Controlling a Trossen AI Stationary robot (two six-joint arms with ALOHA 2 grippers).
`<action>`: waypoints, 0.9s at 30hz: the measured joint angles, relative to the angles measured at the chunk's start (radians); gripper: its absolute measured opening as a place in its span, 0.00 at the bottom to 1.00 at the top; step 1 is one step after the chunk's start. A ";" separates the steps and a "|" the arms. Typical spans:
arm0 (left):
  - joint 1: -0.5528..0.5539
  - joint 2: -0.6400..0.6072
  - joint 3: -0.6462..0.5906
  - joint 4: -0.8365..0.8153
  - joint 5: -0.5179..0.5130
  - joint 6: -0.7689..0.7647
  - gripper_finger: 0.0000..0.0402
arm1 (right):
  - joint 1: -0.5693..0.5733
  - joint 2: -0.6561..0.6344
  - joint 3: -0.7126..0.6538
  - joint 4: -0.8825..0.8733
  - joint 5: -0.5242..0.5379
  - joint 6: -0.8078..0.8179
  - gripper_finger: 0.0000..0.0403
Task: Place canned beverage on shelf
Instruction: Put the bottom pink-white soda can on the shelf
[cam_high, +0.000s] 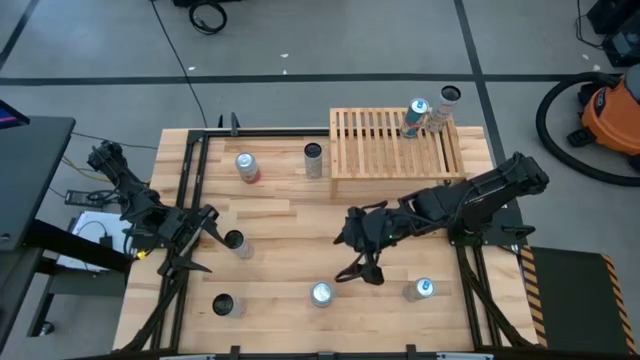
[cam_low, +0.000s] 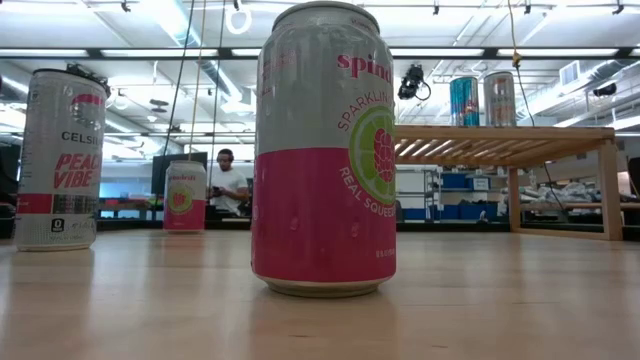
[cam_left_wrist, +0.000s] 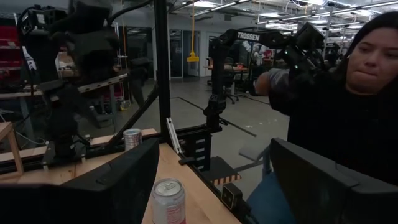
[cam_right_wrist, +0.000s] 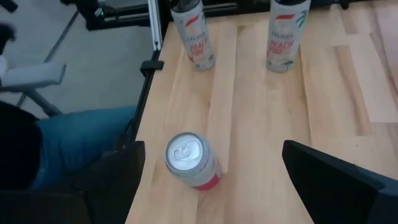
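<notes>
The shelf (cam_high: 395, 150) is a light-wood slatted rack at the table's far right, with two cans (cam_high: 416, 118) (cam_high: 445, 108) standing on its far end. A pink-and-silver beverage can (cam_high: 321, 294) stands upright near the table's near edge; it shows large in the low view (cam_low: 325, 150). My right gripper (cam_high: 350, 255) hangs open above and to the right of this can (cam_right_wrist: 189, 160) and slants down toward it without touching it. My left gripper (cam_high: 190, 245) is open and holds nothing at the table's left edge.
Two tall cans (cam_high: 235, 243) (cam_high: 223, 305) stand at the near left. Two more (cam_high: 246, 167) (cam_high: 314, 160) stand left of the shelf, and one (cam_high: 421, 290) at the near right. A person (cam_left_wrist: 367, 93) sits off the table's near edge.
</notes>
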 joint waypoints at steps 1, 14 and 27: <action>0.000 0.000 0.000 0.000 0.000 0.000 0.79 | 0.002 0.007 0.000 0.005 0.000 -0.016 0.97; 0.000 0.000 0.000 -0.005 0.000 -0.022 0.79 | 0.020 0.152 0.000 0.054 0.000 -0.157 0.97; 0.000 0.000 0.000 0.001 0.000 -0.022 0.79 | 0.030 0.239 0.000 0.149 -0.159 -0.303 0.97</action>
